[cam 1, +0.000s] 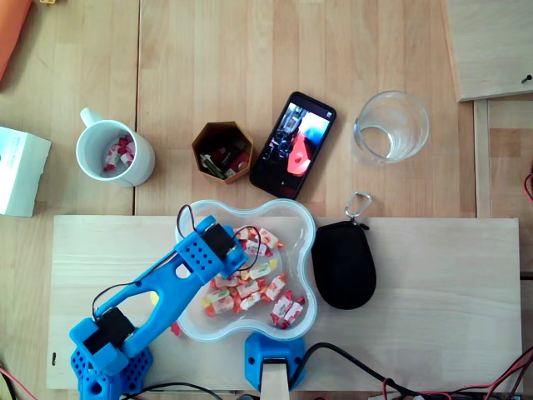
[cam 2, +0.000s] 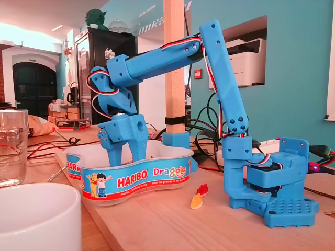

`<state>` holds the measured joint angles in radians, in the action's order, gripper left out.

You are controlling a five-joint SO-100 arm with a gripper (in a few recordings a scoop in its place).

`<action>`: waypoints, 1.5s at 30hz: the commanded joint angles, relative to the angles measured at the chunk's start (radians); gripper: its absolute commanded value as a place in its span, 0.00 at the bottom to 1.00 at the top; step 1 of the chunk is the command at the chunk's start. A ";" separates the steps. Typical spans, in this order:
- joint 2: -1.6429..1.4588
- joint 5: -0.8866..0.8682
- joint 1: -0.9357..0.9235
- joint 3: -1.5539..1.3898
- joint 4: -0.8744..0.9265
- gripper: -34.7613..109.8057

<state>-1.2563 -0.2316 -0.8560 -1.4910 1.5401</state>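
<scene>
The gripper [cam 1: 223, 260] [cam 2: 125, 153] hangs down inside the Haribo tub [cam 1: 305, 243] [cam 2: 137, 181], over the left part of the heap of wrapped sweets [cam 1: 260, 288] in the overhead view. In the fixed view its two fingers [cam 2: 112, 152] stand apart with a gap between them. Their tips are sunk below the tub's rim, so I cannot tell whether they touch a sweet.

The tub sits on a wooden board [cam 1: 433, 333]. A black pouch [cam 1: 343, 265] lies just to its right in the overhead view. Two loose gummies [cam 2: 198, 197] lie on the board between the tub and the arm's base.

Beyond the board stand a white mug [cam 1: 115, 152] and a brown hexagonal cup [cam 1: 223, 152], both with sweets inside, then a smartphone [cam 1: 293, 144] and a drinking glass [cam 1: 390, 127].
</scene>
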 commanded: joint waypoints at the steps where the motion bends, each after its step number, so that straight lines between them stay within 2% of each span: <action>1: -0.023 0.015 -0.021 0.005 0.000 0.41; 14: -0.046 0.074 -0.011 0.011 0.018 0.41; 27: -0.046 0.078 -0.021 0.164 0.020 0.41; 38: -0.058 0.120 -0.012 0.110 0.005 0.41; 45: -0.187 0.133 -0.008 0.083 0.002 0.41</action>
<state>-1.3514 -0.0905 -0.8575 -1.4005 1.5401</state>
